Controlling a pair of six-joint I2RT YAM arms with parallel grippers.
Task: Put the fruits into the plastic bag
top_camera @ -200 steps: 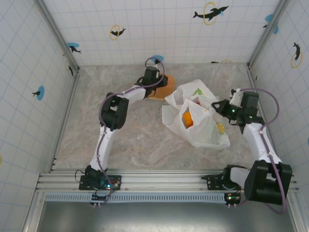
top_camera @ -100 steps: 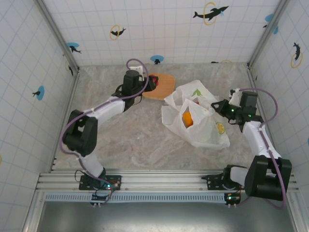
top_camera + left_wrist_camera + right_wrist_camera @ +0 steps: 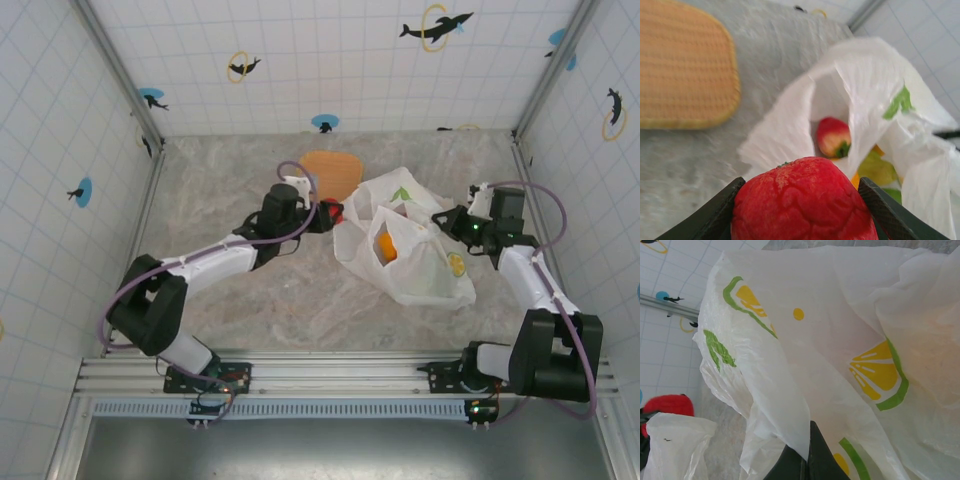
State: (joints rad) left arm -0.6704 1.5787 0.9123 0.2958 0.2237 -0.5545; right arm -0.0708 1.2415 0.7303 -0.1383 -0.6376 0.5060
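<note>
Left fingers [image 3: 710, 216] gripping dimpled red fruit [image 3: 802, 200], crinkled translucent bag [image 3: 875, 85]

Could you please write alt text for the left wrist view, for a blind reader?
A red fruit, gripped in the left end effector, fills the foreground before the open plastic bag, which holds more fruit. A tan plate lies left.

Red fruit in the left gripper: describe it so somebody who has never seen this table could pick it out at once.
Find the white lemon-print plastic bag right of centre. At its left edge, near the tan wooden plate, the left gripper holds the red fruit between its fingers. It is plain red and outside the bag, unlike the orange fruit lying inside.
</note>
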